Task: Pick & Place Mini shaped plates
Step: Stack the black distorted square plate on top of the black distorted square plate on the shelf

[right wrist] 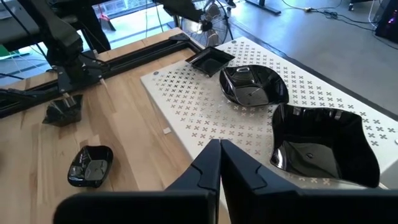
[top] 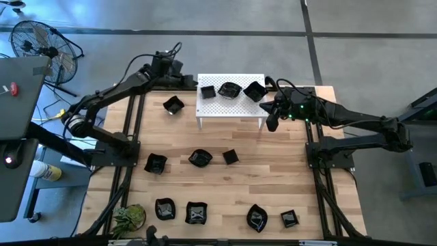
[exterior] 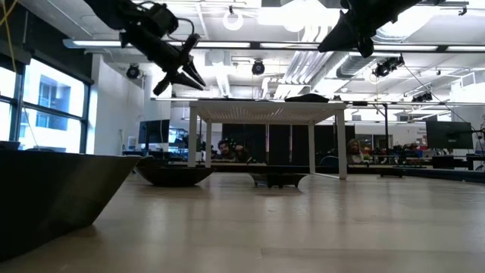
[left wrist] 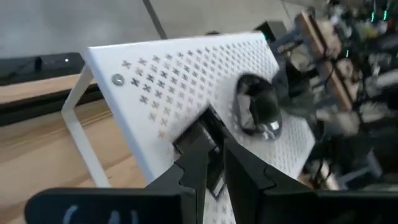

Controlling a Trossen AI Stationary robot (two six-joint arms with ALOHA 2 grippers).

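A white perforated stand at the table's far side carries three glossy black mini plates: a square one, a round one and a wavy one. My left gripper hovers just above the square plate at the stand's far left corner, its fingers a narrow gap apart with nothing between them. In the low view my left gripper is clear above the stand top. My right gripper is shut and empty, in the air over the stand's near right edge. Several more plates lie on the table, such as one at mid-table.
Loose plates sit left of the stand, in a mid-table row, and along the near edge. A small green plant stands at the near left corner. Black frame rails run along both table sides.
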